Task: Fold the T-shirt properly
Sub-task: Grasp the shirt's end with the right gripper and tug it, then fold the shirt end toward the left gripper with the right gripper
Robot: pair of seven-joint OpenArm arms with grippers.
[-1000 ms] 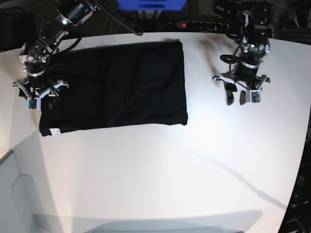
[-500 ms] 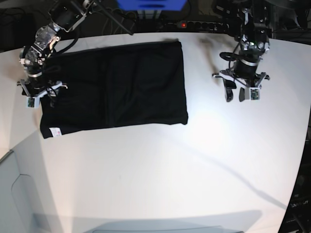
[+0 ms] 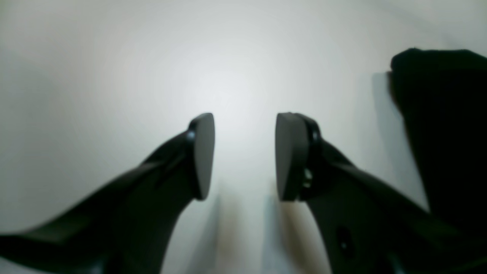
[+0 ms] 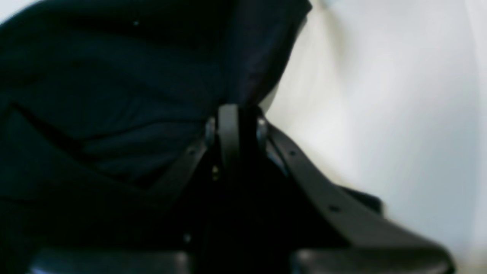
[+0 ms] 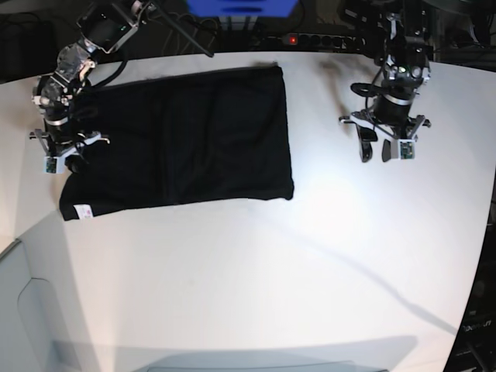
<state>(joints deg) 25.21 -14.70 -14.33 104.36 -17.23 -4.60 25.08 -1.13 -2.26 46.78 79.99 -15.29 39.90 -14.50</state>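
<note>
The black T-shirt (image 5: 178, 139) lies folded into a rectangle on the white table (image 5: 256, 271), with its small white tag (image 5: 84, 210) at the near left corner. No printed graphic shows. My right gripper (image 5: 68, 159) is at the shirt's left edge; in the right wrist view its jaws (image 4: 232, 125) are shut on a pinch of black shirt cloth (image 4: 114, 99). My left gripper (image 5: 375, 153) hangs over bare table right of the shirt, open and empty; in the left wrist view (image 3: 243, 156) a shirt corner (image 3: 445, 125) shows at the right.
A power strip with a red light (image 5: 310, 39) and cables lie along the table's far edge. A blue object (image 5: 242, 8) stands behind it. A pale grey panel (image 5: 31, 318) sits at the near left corner.
The whole shirt has slid a little to the left, its right edge and tag shifting that way with my right gripper holding its left edge. The left gripper has hardly moved.
</note>
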